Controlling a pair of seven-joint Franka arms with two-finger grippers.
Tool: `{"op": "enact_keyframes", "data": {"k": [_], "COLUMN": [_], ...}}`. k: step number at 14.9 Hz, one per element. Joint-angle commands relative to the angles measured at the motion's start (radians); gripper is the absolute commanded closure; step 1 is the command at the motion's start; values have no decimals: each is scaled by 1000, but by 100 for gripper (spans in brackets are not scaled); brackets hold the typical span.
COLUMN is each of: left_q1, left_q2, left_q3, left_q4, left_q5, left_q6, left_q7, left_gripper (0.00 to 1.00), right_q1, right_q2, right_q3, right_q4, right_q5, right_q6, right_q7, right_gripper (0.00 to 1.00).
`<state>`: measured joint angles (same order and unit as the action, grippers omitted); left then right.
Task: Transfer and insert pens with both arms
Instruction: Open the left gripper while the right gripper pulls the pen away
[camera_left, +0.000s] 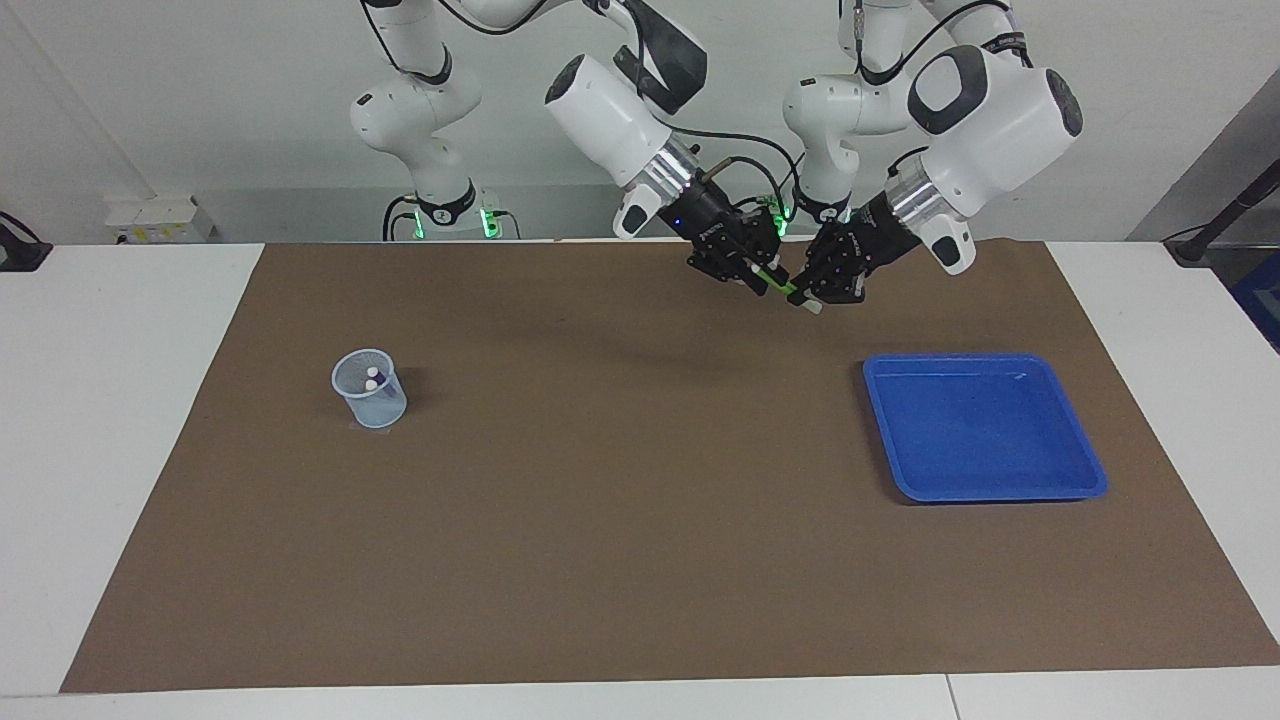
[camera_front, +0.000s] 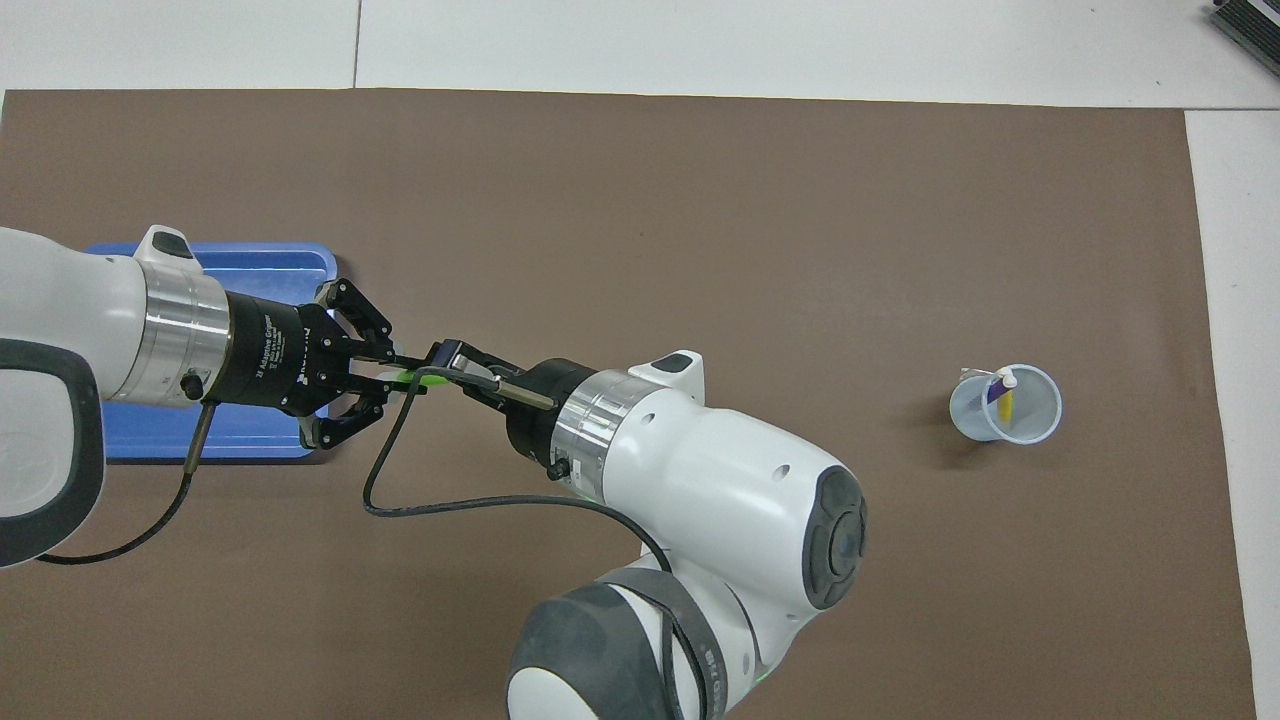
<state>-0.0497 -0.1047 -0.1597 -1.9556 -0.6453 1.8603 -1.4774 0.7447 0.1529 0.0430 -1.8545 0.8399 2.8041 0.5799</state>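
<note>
Left gripper clenched on green pen above brown mat; right gripper at pen's other end, grip unclear. Gripper lettering unreadable.

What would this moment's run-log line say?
phase: handover in air | left gripper: shut on green pen | right gripper: at pen | cup: two pens | tray: bare

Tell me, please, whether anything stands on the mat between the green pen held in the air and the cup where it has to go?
Nothing visible does. The green pen hangs between the left gripper and the right gripper, up over bare brown mat. The cup, holding two pens already, stands alone toward the right arm's end.
</note>
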Motion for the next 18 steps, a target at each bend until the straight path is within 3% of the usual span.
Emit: {"op": "enact_keyframes", "data": {"k": [1,5,10,11,12,18], "left_q1": [-13,-12,-13,-13,-15,-15], "left_q2": [-38,-38,-38,-38,-38,-46], "left_q3": [16,14,16,16,16,16], "left_q4": [-26,-28,-26,-26,-26,-26], "left_q5": [-11,-11,-10,-10,-10,-7], "left_q6": [-9,-7,-7,-6,-4,-6], "left_q7": [9,9,11,15,17,23], "left_gripper": [100,100,100,65,1,0], "right_q1": [-1,-2,-7,-7,-10,-48], "right_q2": [13,13,14,14,14,2], "right_q3": [1,1,3,3,1,1], "right_q4": [12,12,12,11,9,-18], "right_q5": [-16,-16,-12,-12,-12,-16], "right_q6": [3,2,2,0,-5,-61], "right_q7": [-3,-3,-2,-3,-12,-85], "right_gripper": [75,93,97,97,97,97]}}
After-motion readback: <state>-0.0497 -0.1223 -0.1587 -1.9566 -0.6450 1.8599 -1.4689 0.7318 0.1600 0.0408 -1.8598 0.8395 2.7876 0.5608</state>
